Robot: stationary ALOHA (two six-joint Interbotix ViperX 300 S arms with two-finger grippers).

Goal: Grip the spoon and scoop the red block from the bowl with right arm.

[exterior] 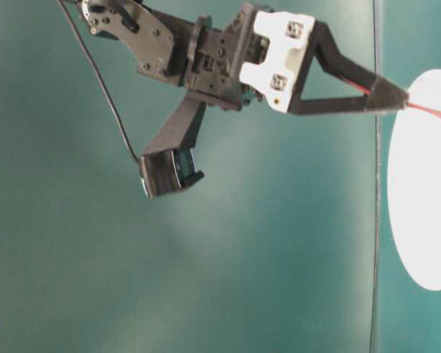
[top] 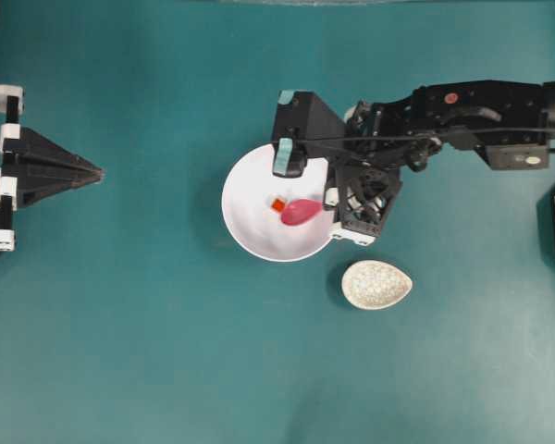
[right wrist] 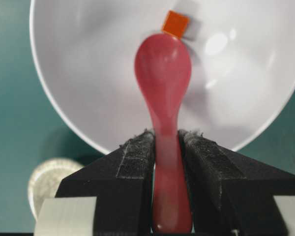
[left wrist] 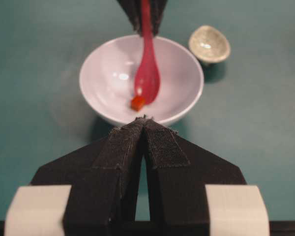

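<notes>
A glossy pink-red soup spoon (right wrist: pixel 163 73) and a tiny red-orange cube (right wrist: pixel 175 23) sit in a plain white round bowl (right wrist: pixel 88 88) — beside it, a speckled cream egg-shaped dish (top: pixel 376 284) on a teal tabletop (top: pixel 148 351).

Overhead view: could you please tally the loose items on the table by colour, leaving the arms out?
White: 1, the bowl
Pink-red: 1, the spoon, its scoop inside the bowl
Red-orange: 1, the red block, in the bowl at the scoop's tip
Speckled cream: 1, the egg-shaped dish beside the bowl
Total: 4
</notes>
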